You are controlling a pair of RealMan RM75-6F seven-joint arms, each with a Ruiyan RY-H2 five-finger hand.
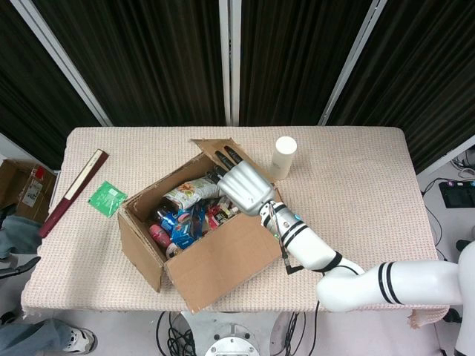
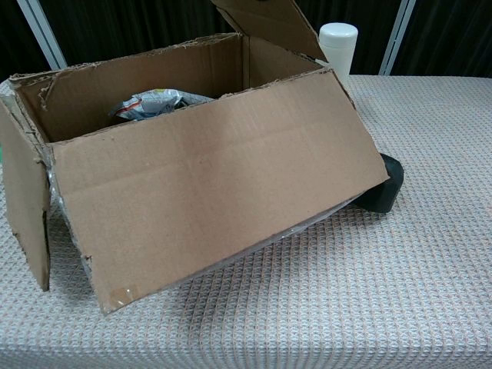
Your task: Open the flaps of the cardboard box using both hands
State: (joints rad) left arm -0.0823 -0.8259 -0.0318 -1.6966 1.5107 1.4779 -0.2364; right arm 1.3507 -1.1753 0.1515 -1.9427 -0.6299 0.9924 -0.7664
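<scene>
The cardboard box (image 1: 215, 256) stands at the table's middle-left, turned at an angle, with snack packets (image 1: 189, 211) showing inside. Its long near flap (image 2: 215, 177) hangs outward and down. The short left flap (image 2: 23, 201) is folded out. The short right flap (image 2: 269, 21) stands raised. In the head view my right hand (image 1: 246, 187) lies over the box's right end, its dark fingers (image 1: 225, 155) stretched against that raised flap (image 1: 211, 145). I see nothing held in it. The chest view does not show this hand. My left hand's dark fingertips show at the head view's left edge.
A white cup (image 1: 283, 157) stands just right of the box, also the cup (image 2: 338, 42) in the chest view. A black round object (image 2: 382, 184) sits against the box's right side. A green packet (image 1: 108, 198) and a dark red flat case (image 1: 74, 191) lie left.
</scene>
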